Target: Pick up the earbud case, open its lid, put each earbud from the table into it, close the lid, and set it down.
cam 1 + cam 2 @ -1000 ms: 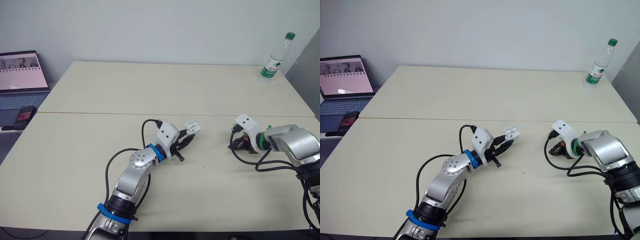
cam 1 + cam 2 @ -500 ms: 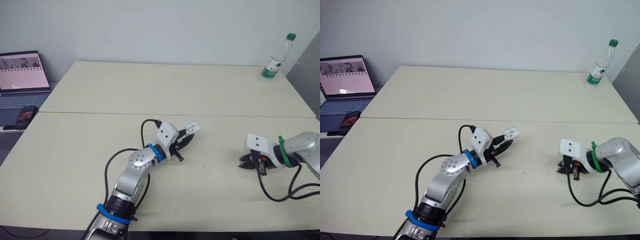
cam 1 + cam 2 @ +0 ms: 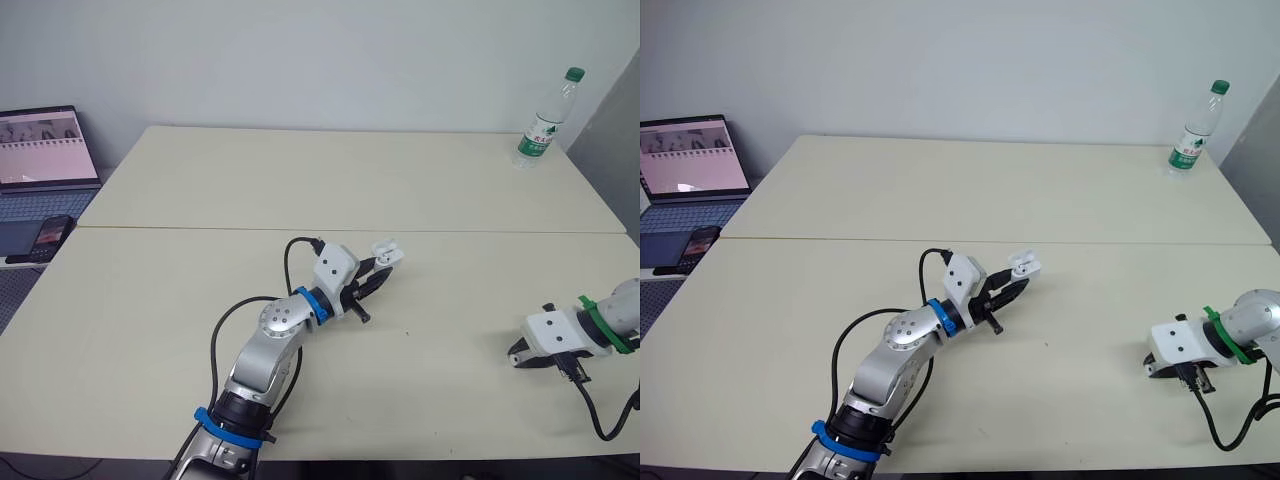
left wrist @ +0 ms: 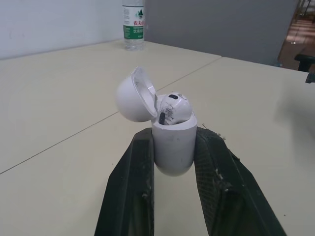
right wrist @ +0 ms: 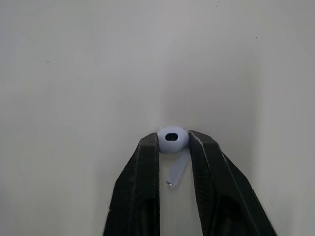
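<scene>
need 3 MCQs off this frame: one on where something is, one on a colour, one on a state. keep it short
1. The earbud case is:
A. in the left gripper
B. in the right gripper
C. beside the water bottle

2. The water bottle's cap is:
A. red
B. white
C. green

3. The case's lid is:
A. shut
B. open
C. off

Key:
1 A: the left gripper's jaws clamp the case body, while the right gripper grips an earbud.
2 C: the cap shows green in the head views.
3 B: the lid is tipped back but attached.

Water bottle (image 3: 540, 118) at the table's (image 3: 350, 180) far right corner; laptop (image 3: 40, 165) and phone (image 3: 50, 238) beyond its left edge.
</scene>
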### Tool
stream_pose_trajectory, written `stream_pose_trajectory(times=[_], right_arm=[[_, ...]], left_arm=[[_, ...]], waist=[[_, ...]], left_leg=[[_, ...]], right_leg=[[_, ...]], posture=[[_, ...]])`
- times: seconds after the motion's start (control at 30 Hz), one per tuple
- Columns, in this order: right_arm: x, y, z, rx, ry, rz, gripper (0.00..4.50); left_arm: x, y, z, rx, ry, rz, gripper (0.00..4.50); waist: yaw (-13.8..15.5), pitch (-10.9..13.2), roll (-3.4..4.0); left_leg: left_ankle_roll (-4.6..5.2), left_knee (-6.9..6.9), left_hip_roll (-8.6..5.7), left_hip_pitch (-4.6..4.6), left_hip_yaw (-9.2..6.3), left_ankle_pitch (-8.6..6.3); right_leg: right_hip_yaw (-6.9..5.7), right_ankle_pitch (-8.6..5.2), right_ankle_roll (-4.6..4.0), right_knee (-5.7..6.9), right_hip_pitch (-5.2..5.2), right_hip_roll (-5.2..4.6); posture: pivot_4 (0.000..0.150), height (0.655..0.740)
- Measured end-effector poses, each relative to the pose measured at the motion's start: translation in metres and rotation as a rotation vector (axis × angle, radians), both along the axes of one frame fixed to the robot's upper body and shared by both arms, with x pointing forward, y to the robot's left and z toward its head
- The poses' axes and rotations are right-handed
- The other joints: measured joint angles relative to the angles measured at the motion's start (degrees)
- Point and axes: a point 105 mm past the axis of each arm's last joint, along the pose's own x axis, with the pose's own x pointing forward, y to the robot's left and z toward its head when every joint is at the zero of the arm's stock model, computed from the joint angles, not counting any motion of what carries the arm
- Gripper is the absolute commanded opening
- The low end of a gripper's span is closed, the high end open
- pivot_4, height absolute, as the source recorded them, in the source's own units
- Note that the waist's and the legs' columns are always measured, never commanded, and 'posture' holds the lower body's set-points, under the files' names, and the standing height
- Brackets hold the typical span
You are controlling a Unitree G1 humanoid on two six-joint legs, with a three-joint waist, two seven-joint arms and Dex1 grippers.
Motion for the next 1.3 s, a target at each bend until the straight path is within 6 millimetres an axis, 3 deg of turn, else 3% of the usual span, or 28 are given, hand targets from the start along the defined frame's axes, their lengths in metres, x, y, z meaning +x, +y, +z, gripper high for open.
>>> stream_pose_trajectory(times=[0.23,0.33,0.5,0.8,1.17,1.3], right_arm=[[0.003,-0.007,0.001,-0.063,-0.012,-0.069,4.44],[0.0,-0.012,0.004,-0.123,0.015,-0.154,4.44],[-0.005,0.003,0.005,-0.152,0.029,-0.278,4.44],[-0.005,0.009,0.003,-0.206,-0.031,-0.358,4.44],[-0.006,0.013,0.0,-0.198,-0.024,-0.383,0.6],[-0.006,0.013,0.0,-0.198,-0.027,-0.407,0.6]], left_arm=[[0.0,-0.001,0.001,-0.009,0.0,0.002,0.77],[-0.001,-0.001,0.001,-0.008,0.001,0.001,0.77],[-0.002,-0.002,0.0,-0.008,0.004,-0.006,0.77],[-0.002,-0.003,0.0,-0.01,0.004,-0.006,0.77],[-0.002,-0.003,0.0,-0.01,0.004,-0.007,0.77],[-0.002,-0.003,0.0,-0.01,0.004,-0.007,0.77]], waist=[[0.15,-0.01,0.01],[0.21,-0.02,0.03],[0.27,-0.04,0.07],[0.2,-0.1,-0.04],[-0.12,-0.11,-0.08],[-0.11,-0.11,-0.08]], left_leg=[[0.0,0.04,-0.02,0.0,-0.05,0.0],[-0.01,0.06,-0.03,0.0,-0.08,0.0],[-0.01,0.05,-0.02,0.0,-0.14,0.0],[-0.01,0.15,-0.04,0.0,-0.07,0.0],[0.09,0.76,0.01,-0.06,0.13,0.04],[0.09,0.74,0.03,-0.11,0.09,0.04]], right_leg=[[0.02,0.0,0.0,0.0,0.06,-0.07],[0.01,0.0,0.0,0.02,0.07,-0.09],[-0.02,0.0,0.0,0.04,0.06,-0.1],[-0.04,0.03,0.06,0.02,0.09,-0.05],[0.02,0.39,0.59,0.02,0.14,0.0],[0.0,0.51,0.33,0.02,0.11,0.02]], posture=[[0.15,0.7362],[0.15,0.7362],[0.15,0.7362],[0.15,0.7362],[0.15,0.7362],[0.15,0.7362]])
